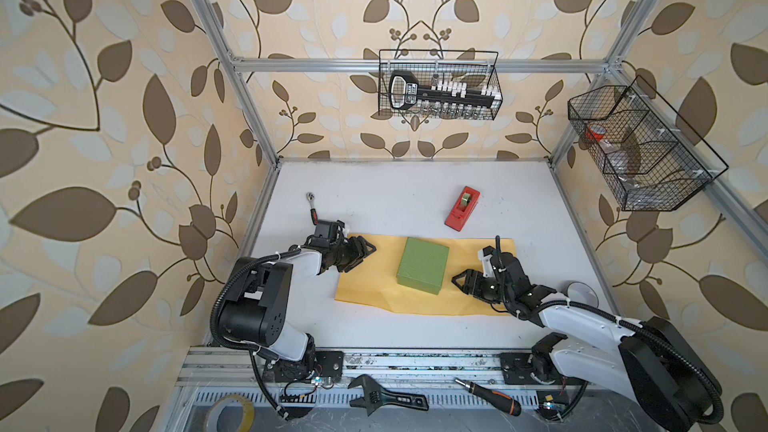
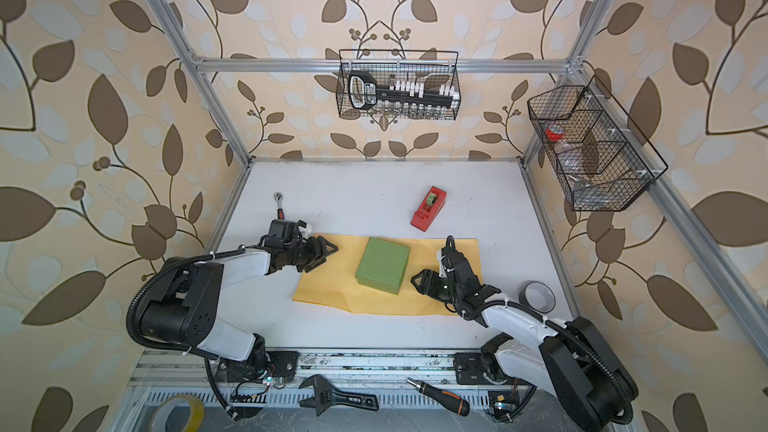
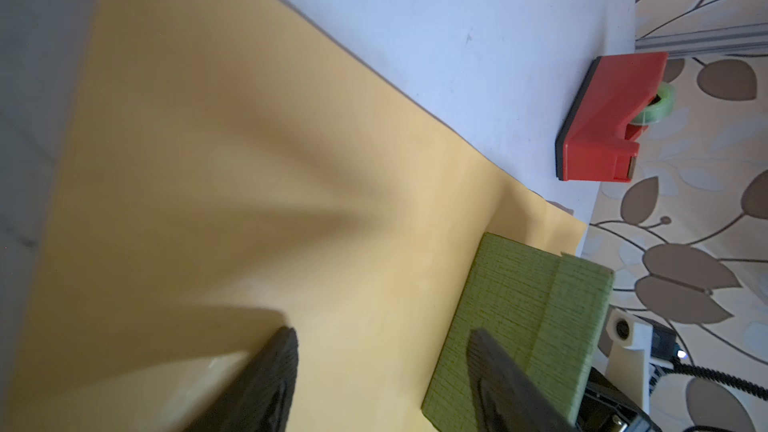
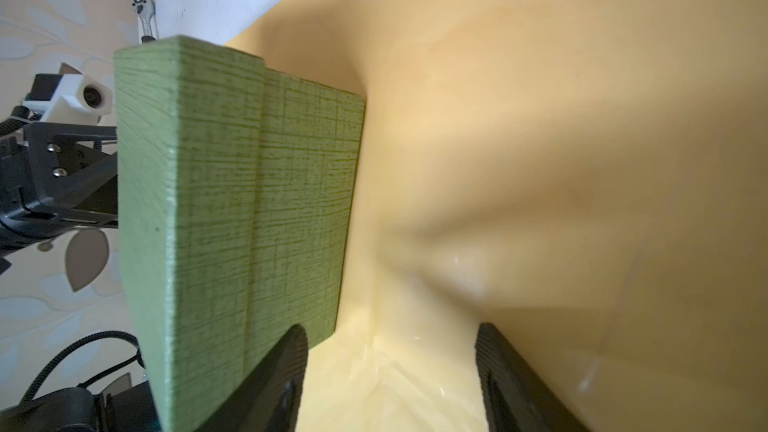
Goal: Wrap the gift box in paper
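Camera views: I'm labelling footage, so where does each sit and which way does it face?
Both top views: overhead, looking down on the table; both arms show.
Left wrist: on the left arm, facing across the paper toward the box and tape dispenser; open jaws show.
Right wrist: on the right arm, facing the box's side up close; open jaws show.
Shared: both wrist views see the box, the paper and the opposite arm.

Probably a robotics lab cell: an aluminium frame [image 1: 415,65] boxes a white worktop [image 1: 374,201], with wallpaper panels [image 1: 104,160], a wire basket [image 1: 384,76] and a wrench [image 1: 386,398].
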`<action>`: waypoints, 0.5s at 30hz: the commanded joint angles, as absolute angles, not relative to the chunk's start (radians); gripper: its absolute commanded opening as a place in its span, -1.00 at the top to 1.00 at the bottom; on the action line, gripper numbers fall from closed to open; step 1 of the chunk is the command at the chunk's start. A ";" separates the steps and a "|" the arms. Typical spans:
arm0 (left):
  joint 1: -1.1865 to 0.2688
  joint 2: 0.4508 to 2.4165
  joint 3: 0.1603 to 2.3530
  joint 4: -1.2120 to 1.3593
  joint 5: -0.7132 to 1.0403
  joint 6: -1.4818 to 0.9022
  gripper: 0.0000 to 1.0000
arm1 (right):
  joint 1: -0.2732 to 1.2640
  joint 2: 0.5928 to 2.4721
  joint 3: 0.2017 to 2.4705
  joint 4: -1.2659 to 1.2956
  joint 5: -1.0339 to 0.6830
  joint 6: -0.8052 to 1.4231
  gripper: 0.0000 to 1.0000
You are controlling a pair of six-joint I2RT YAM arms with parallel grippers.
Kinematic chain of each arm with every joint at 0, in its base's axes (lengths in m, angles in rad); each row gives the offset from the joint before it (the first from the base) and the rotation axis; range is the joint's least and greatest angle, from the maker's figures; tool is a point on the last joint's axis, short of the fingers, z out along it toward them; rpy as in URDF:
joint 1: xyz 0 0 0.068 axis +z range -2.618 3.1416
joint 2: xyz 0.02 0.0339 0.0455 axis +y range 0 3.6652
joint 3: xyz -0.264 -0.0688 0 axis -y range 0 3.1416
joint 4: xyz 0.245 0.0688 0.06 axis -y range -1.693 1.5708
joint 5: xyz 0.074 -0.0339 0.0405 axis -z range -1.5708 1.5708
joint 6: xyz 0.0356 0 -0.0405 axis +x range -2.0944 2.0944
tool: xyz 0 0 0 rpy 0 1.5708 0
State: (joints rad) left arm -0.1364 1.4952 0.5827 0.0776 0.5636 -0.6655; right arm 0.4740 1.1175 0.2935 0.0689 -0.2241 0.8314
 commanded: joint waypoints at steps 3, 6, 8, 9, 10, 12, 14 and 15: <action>-0.213 1.294 0.560 0.036 0.532 -0.690 -0.43 | 0.389 1.049 0.344 -0.109 -0.133 0.707 -0.40; -0.318 1.257 0.589 0.000 0.531 -0.690 -0.45 | 0.325 1.073 0.344 -0.101 -0.190 0.672 -0.35; -0.361 1.282 0.604 -0.012 0.574 -0.708 -0.45 | 0.307 1.102 0.347 -0.092 -0.208 0.661 -0.31; -0.373 1.298 0.607 -0.012 0.598 -0.714 -0.45 | 0.304 1.112 0.344 -0.087 -0.212 0.661 -0.30; -0.382 1.318 0.607 -0.012 0.620 -0.721 -0.46 | 0.303 1.120 0.340 -0.078 -0.213 0.661 -0.29; -0.395 1.355 0.610 0.001 0.667 -0.725 -0.51 | 0.303 1.135 0.326 -0.057 -0.215 0.667 -0.26; -0.411 1.380 0.605 0.043 0.714 -0.741 -0.55 | 0.301 1.151 0.313 -0.037 -0.220 0.675 -0.25; -0.423 1.387 0.604 0.066 0.734 -0.752 -0.55 | 0.302 1.160 0.308 -0.026 -0.225 0.678 -0.24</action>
